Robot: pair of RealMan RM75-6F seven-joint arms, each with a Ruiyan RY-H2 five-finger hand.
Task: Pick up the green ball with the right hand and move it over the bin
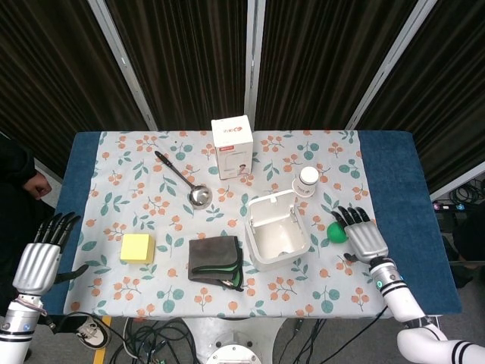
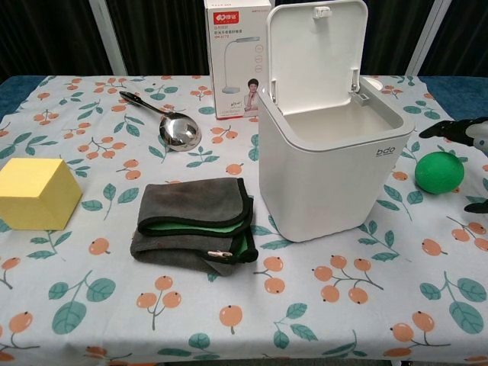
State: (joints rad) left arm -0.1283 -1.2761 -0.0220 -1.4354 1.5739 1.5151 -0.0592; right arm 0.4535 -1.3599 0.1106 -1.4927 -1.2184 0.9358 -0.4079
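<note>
The green ball [image 1: 336, 232] [image 2: 439, 172] lies on the floral cloth just right of the white bin [image 1: 277, 231] [image 2: 331, 171], whose lid stands open. My right hand [image 1: 362, 236] is low beside the ball's right side with its fingers spread, covering part of the ball in the head view. In the chest view its dark fingers [image 2: 455, 129] show at the right edge, above the ball, and its thumb tip below. It holds nothing. My left hand [image 1: 42, 251] is off the table's left edge, fingers spread, holding nothing.
A folded grey-green cloth [image 1: 217, 262] and a yellow block [image 1: 138, 248] lie left of the bin. A metal ladle [image 1: 184, 182], a white product box [image 1: 233, 145] and a small white jar [image 1: 307, 182] sit behind it.
</note>
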